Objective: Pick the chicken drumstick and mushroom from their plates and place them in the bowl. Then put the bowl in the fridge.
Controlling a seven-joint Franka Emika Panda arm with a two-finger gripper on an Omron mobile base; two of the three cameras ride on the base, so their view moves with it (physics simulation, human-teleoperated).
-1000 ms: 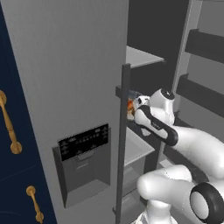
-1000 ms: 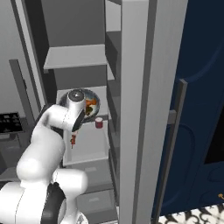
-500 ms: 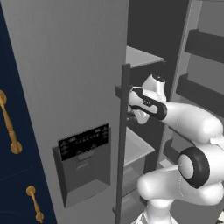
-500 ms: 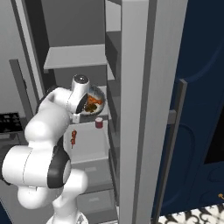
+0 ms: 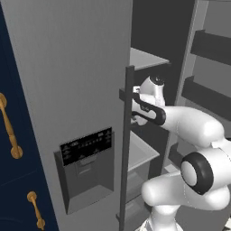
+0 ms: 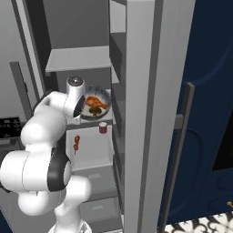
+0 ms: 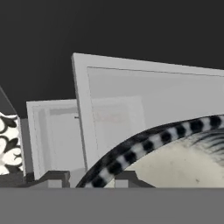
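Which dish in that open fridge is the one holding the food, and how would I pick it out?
Find the tall grey fridge with its door open, then the middle shelf where the white arm reaches in. The bowl sits there: round, dark and speckled, with an orange-brown drumstick inside, unlike the small red can just below it.

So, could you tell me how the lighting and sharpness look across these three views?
Left base view: evenly lit, fridge interior dark. Right base view: sharp, bowl well lit, navy panel shaded. Hand view: black above, bowl rim close and slightly soft.
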